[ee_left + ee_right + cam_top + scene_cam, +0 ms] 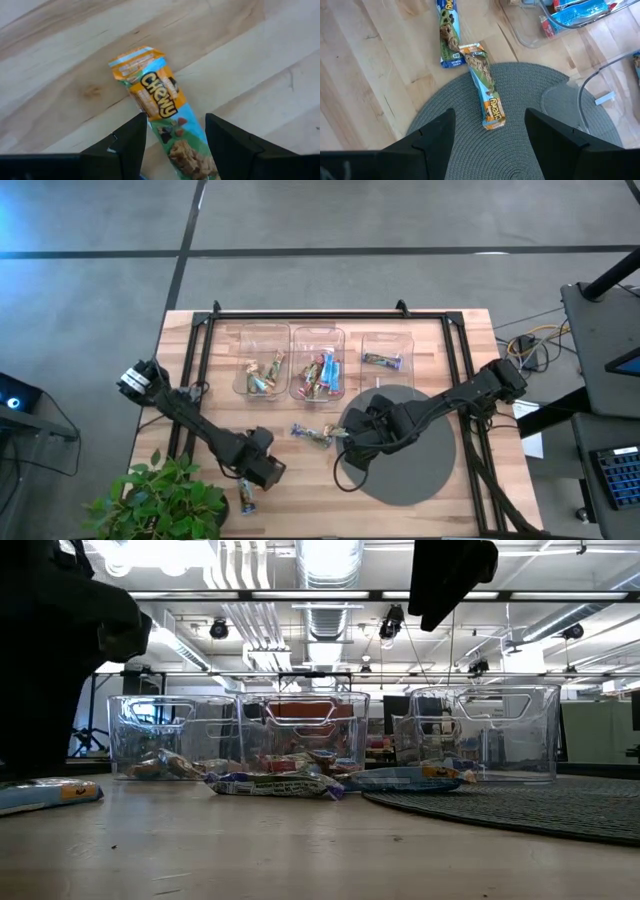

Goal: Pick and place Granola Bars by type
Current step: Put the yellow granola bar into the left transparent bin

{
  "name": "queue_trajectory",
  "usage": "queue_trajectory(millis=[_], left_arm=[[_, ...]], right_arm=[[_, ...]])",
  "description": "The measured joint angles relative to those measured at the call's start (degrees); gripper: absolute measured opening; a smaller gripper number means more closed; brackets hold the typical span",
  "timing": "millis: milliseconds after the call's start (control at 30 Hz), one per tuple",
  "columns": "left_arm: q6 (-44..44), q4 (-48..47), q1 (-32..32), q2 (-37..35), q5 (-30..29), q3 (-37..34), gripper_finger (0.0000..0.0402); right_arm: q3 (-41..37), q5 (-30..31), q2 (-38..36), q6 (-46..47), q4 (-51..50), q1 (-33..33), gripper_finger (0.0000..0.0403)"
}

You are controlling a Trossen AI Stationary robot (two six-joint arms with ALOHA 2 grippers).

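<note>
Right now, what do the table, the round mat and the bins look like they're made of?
Table: pale wood planks, matte, grain and knots visible. Round mat: grey woven fabric or fibre, probably, with a ribbed concentric texture. Bins: clear hard plastic, glossy; the room shows through.

Two matte black jointed arms; each end effector, left (175, 145) and right (490, 140), has two broad, flat, dark fingers.
</note>
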Motion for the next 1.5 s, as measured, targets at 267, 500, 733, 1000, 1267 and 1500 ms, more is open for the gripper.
queue_trajectory(millis=[267, 500, 733, 1000, 1267, 1500], left_arm=[[-0.90, -0.57, -0.09, 2.24, -0.66, -0.07, 0.0184], [-0.89, -0.42, -0.10, 4.51, -0.87, 0.06, 0.0184], [-0.67, -0.36, -0.08, 5.25, -0.88, 0.07, 0.0184], [-0.11, -0.32, 0.01, 4.93, -0.88, -0.04, 0.0176], [0.05, -0.63, 0.01, 4.92, -1.55, -0.07, 0.0119], [-0.27, -0.29, 0.10, -0.94, -8.87, -0.24, 0.0105]], right_arm=[[0.00, 1.49, 0.00, -0.20, 0.05, -0.26, 0.0231], [0.00, 1.48, 0.00, -1.11, 0.05, -0.66, 0.0231], [0.00, 1.47, 0.00, -1.51, 0.02, -0.90, 0.0231], [0.00, 1.47, 0.00, -2.16, 0.02, -1.11, 0.0231], [0.00, 1.51, 0.00, -2.40, 0.02, -1.18, 0.0231], [0.00, 1.78, 0.00, -2.40, 0.05, -1.18, 0.0231]])
